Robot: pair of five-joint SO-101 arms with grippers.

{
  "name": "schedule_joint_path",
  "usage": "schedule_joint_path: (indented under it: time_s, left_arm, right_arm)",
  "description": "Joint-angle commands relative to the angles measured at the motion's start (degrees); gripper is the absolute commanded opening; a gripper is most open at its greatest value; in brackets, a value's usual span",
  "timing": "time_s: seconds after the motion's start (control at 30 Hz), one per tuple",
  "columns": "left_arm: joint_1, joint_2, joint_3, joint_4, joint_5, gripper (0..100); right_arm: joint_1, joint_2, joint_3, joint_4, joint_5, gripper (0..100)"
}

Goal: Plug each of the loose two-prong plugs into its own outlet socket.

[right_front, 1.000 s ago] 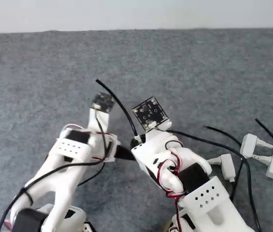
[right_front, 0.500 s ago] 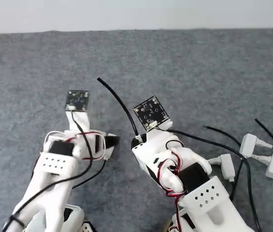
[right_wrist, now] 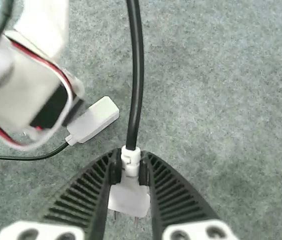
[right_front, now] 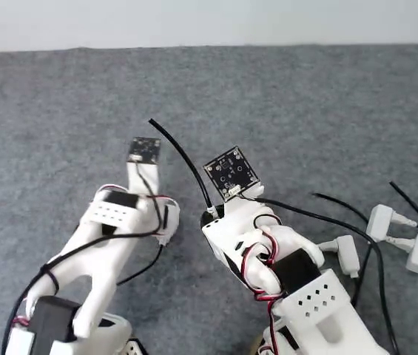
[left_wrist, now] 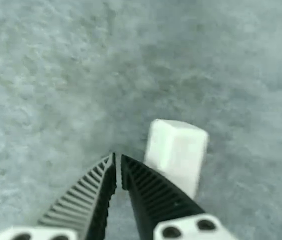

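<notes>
Plug [right_wrist: 129, 195]: white, black cord [right_wrist: 136, 75], clamped in right gripper [right_wrist: 130, 156].
Left gripper [left_wrist: 118, 159]: fingers together, empty, white block [left_wrist: 175, 150] just beside.

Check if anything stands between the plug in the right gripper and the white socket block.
Nothing visible does: only bare mat separates the plug, held in the right gripper, from the white socket block, which lies beside the left gripper.

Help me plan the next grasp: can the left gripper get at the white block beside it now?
Probably, with a small adjustment. The white block sits right beside the left gripper, outside its shut fingers, with nothing between; it would need to open and shift sideways.
</notes>
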Motion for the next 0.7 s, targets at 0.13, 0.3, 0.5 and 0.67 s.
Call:
schedule_joint_path:
  time_s: [0.13, 0.3, 0.5, 0.67]
  left_arm:
    - [11.96, -5.71, -0.84, 2.11, 2.9, 1]
    - [13.27, -6.42, 1.45, -0.97, 3.96, 1]
    - [13.1, -6.86, 0.92, 0.97, -0.79, 2]
    - [11.52, -11.25, 0.04, 4.66, -15.12, 7]
  right_arm:
    - [1.1, -0.31, -0.53, -0.48, 0.44, 0.8]
    - [3.12, -0.31, -0.7, 0.04, 0.53, 0.8]
    - [3.12, -0.31, -0.7, 0.13, 0.53, 0.8]
    - [3.12, -0.31, -0.7, 0.13, 0.53, 0.8]
